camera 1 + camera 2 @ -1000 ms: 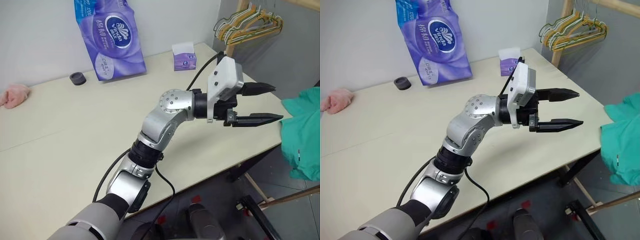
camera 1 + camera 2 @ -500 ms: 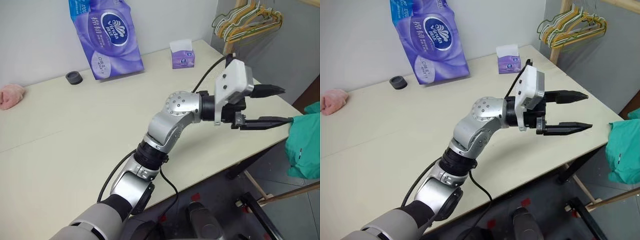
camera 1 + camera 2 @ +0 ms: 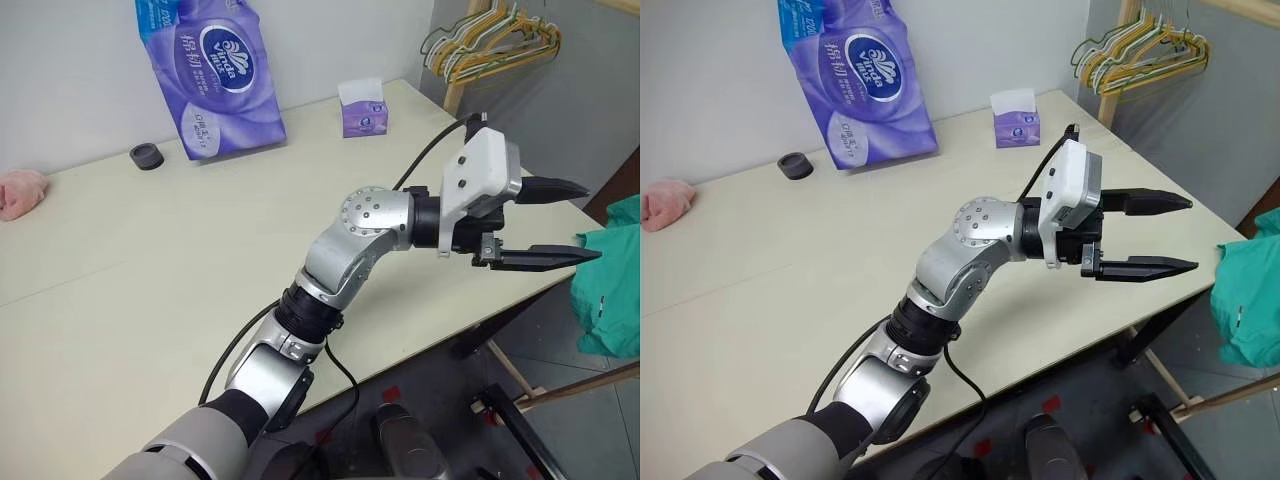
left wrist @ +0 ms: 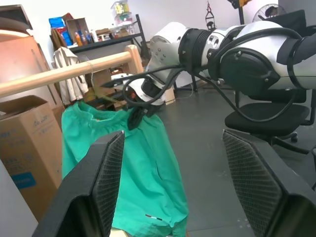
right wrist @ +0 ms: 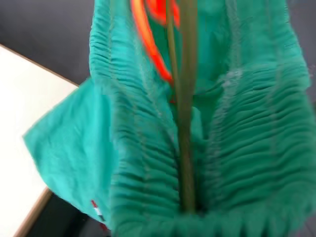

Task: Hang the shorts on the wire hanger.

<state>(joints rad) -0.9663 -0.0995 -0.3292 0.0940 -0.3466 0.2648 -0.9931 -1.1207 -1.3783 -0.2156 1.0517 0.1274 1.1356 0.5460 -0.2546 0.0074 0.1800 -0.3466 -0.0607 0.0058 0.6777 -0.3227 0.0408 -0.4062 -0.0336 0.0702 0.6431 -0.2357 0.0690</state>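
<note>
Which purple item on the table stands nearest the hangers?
The small purple tissue box, with white tissue sticking out, near the table's far corner; the tall purple tissue pack leans against the wall, farther from the hangers.

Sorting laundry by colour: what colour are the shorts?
Teal-green; the shorts show best in the left wrist view, hanging beside a wooden bar.

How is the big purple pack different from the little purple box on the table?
The tall purple plastic tissue pack leans against the wall; the small purple cardboard tissue box sits flat near the table's corner. The pack is far bigger and sealed; the box has white tissue poking out. Both are purple.
</note>
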